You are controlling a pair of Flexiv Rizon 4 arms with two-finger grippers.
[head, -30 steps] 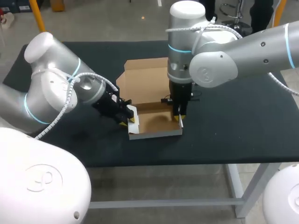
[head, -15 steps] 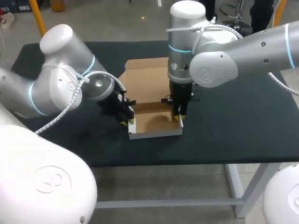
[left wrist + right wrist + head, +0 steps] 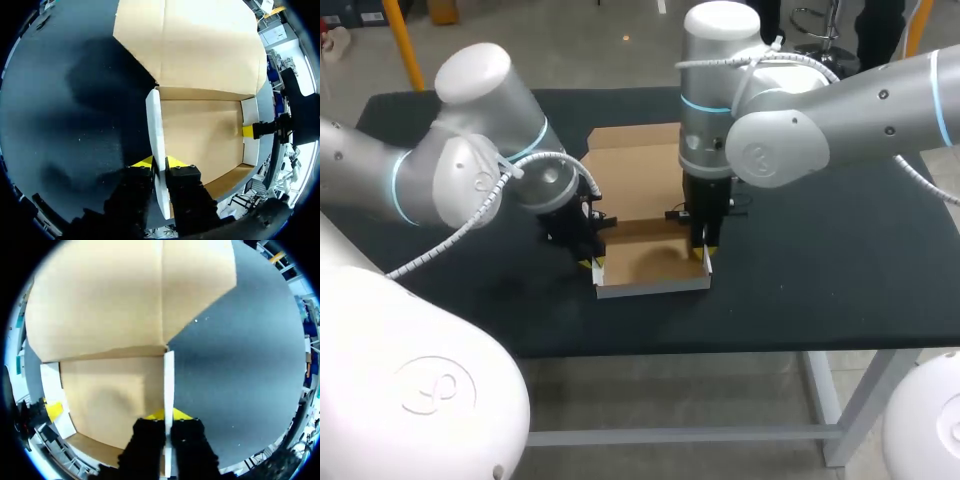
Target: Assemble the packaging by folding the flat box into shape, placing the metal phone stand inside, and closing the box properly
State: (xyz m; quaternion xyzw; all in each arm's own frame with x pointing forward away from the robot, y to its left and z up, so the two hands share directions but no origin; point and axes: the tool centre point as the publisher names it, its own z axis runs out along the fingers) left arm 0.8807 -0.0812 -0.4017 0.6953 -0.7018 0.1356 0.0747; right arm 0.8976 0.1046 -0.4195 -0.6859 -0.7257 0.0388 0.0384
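The cardboard box (image 3: 650, 262) sits half formed near the table's front edge, its brown lid (image 3: 632, 175) lying flat behind the tray. My left gripper (image 3: 592, 262) stands at the tray's left side; in the left wrist view that gripper (image 3: 159, 162) is shut on the upright white left wall (image 3: 155, 120), one yellow tip on each face. Over the right side, my right gripper (image 3: 703, 250) points straight down. In its own view the right gripper (image 3: 168, 415) pinches the right wall (image 3: 169, 375). The tray holds nothing. No metal phone stand shows in any view.
The black table (image 3: 820, 250) stretches bare to the right of the box and in front of my left arm. The box's front wall lies close to the table's front edge.
My left arm has swung in toward the box and its fingers have narrowed onto the left wall, which now stands more upright. The right arm has not moved.
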